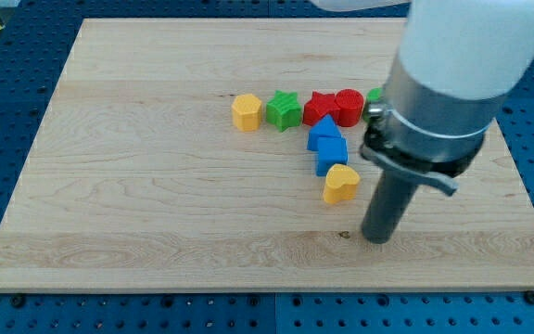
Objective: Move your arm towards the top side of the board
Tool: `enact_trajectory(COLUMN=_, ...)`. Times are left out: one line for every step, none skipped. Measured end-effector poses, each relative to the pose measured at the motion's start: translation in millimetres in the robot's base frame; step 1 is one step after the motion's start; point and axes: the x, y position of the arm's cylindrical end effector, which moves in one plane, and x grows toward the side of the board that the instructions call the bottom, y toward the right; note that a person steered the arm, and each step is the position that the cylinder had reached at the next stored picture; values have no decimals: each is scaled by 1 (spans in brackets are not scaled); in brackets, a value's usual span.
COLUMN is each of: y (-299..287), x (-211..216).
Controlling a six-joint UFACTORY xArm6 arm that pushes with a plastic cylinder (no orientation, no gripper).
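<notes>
My tip (376,239) rests on the wooden board (156,186) at the lower right, just right of and below a yellow heart block (341,184). Above that sit two blue blocks, one (330,154) below the other (323,133). A row runs along the upper middle: a yellow block (246,111), a green star block (284,109), a red star block (320,108) and a red cylinder (349,106). A green block (375,96) peeks out beside my arm, mostly hidden. The arm's white and grey body (452,65) covers the upper right.
The board lies on a blue perforated table (7,56). The board's top edge runs across the view's top, its bottom edge near the view's bottom.
</notes>
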Motion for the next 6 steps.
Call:
enact_trajectory(y=-61, x=3)
enact_trajectory(y=-148, x=-9)
enact_trajectory(y=-228, x=-48)
enact_trajectory(y=-292, x=-111)
enact_trajectory(y=-324, x=-162)
enact_trajectory(y=-339, x=-218)
